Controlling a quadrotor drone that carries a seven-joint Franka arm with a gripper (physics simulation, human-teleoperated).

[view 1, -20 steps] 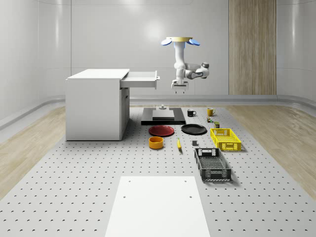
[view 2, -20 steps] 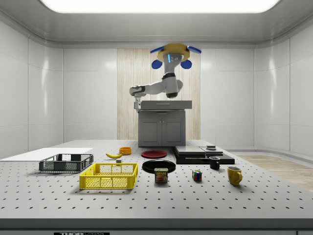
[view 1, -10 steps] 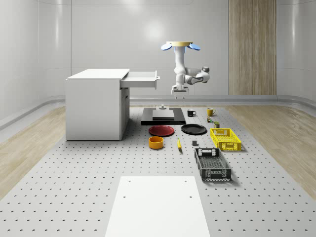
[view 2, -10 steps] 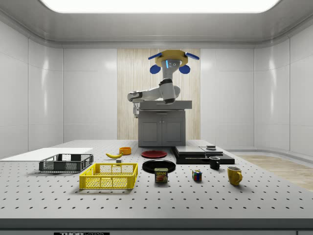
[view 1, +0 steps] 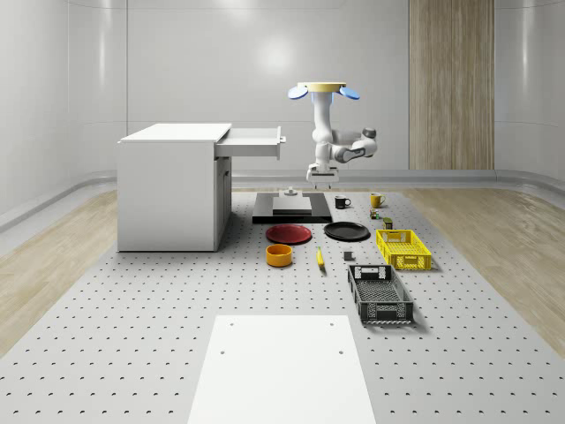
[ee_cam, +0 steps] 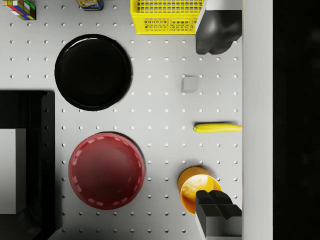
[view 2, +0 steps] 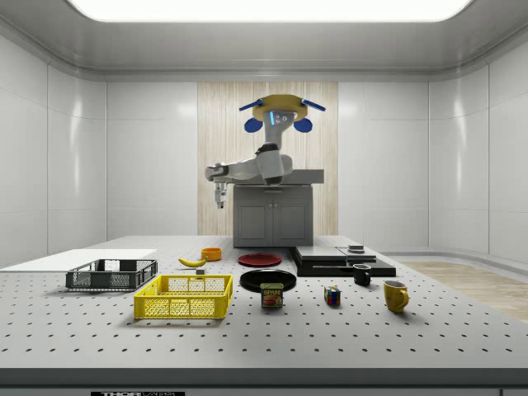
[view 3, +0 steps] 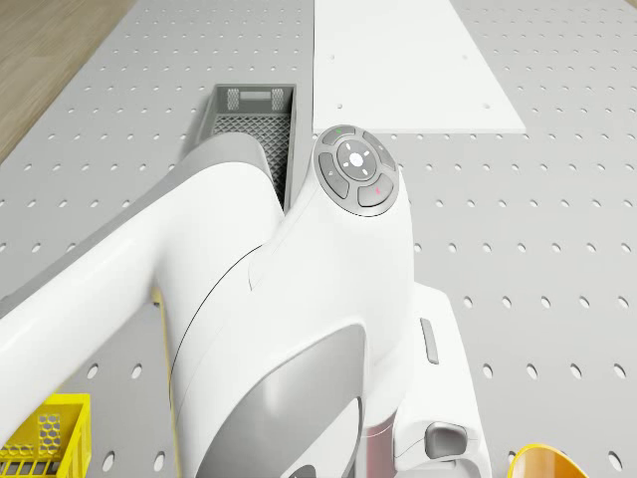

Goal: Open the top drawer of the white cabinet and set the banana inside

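Note:
The white cabinet [view 1: 172, 187] stands at the whole-scene view's left, its top drawer [view 1: 253, 141] pulled out; the side view shows the same cabinet [view 2: 272, 216] at the back. A yellow banana [view 1: 320, 257] [view 2: 192, 261] [ee_cam: 218, 128] lies flat on the perforated table between the orange bowl and a small grey block. The drone [view 1: 323, 88] [view 2: 279, 111] hovers off the drawer's open end, over the plates. My gripper [view 1: 320, 177] [view 2: 219, 198] [ee_cam: 214, 122] hangs well above the table, pointing straight down, not yet over the banana. Its fingers [ee_cam: 215, 30] are open and hold nothing.
On the table are a red plate [ee_cam: 106, 170], a black plate [ee_cam: 93, 72], an orange bowl [ee_cam: 200, 189], a yellow crate [view 1: 403, 248], a grey crate [view 1: 379, 293], a black platform [view 1: 292, 208], mugs [view 2: 395, 294], a can [view 2: 271, 294], a colour cube [view 2: 332, 296] and a white sheet [view 1: 281, 367].
Drone and arm have drifted away from the open drawer, toward the side view's left, and sunk lower. The gripper has come down with them. The drawer stays open and the banana has not moved.

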